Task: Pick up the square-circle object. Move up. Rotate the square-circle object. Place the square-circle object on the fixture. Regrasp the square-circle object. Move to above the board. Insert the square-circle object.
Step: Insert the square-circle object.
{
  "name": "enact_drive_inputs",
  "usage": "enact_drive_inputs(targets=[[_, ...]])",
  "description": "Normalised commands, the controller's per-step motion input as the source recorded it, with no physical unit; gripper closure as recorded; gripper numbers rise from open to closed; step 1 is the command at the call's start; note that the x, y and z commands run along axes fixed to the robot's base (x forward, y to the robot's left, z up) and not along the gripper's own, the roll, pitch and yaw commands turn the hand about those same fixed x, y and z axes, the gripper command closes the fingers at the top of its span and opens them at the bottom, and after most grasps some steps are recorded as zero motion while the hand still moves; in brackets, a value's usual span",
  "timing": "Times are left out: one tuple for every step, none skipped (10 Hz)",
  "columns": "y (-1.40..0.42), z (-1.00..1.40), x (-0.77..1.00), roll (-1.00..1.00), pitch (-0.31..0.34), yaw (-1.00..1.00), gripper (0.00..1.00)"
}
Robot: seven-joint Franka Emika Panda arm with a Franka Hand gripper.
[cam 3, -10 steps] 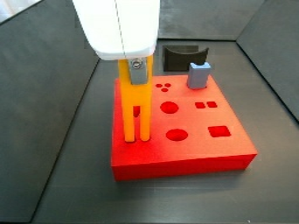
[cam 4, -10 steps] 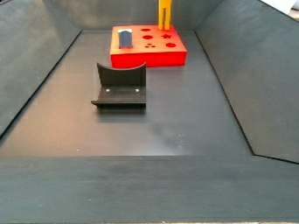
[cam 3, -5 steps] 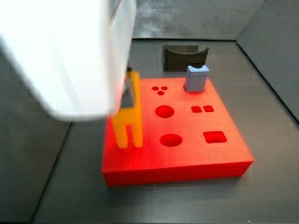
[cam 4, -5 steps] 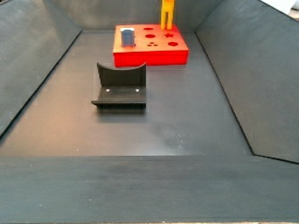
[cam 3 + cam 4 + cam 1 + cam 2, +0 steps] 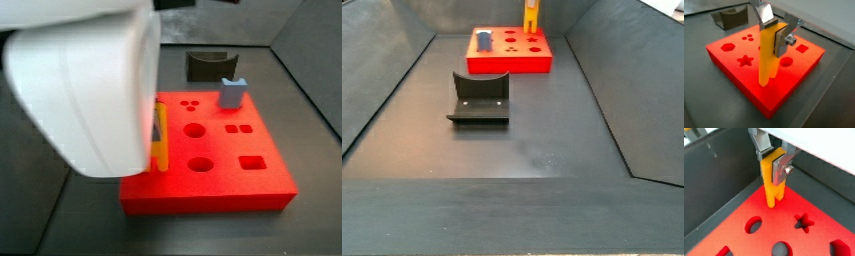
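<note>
Tool [image 5: 776,31] gripping square-circle object [image 5: 767,57], upright partly in board [image 5: 731,60] near its edge

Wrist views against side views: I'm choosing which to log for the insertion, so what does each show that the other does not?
Only the wrist views show the gripper shut on the square-circle object, its silver fingers clamping the upper end, the bar standing upright with its legs partly in the board.

Only the side views show a pale blue-grey block standing on the board.

Both show the red board with its cutouts and the yellow bar.
</note>
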Motion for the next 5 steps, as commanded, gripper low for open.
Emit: enact_drive_inputs(targets=[[0.20,-0.45,0.00,-0.24,0.079,-0.10,1.00],[0.23,-0.14,0.01,-0.16,0.000,-0.08,1.00],[0.31,-0.21,0.01,-0.21,-0.050,-0.11,1.00],[-0.05,-0.06,-0.01,0.07,-0.129,-0.14,1.00],[-0.22,-0.03,0.00,0.14,-0.017,-0.07,1.00]])
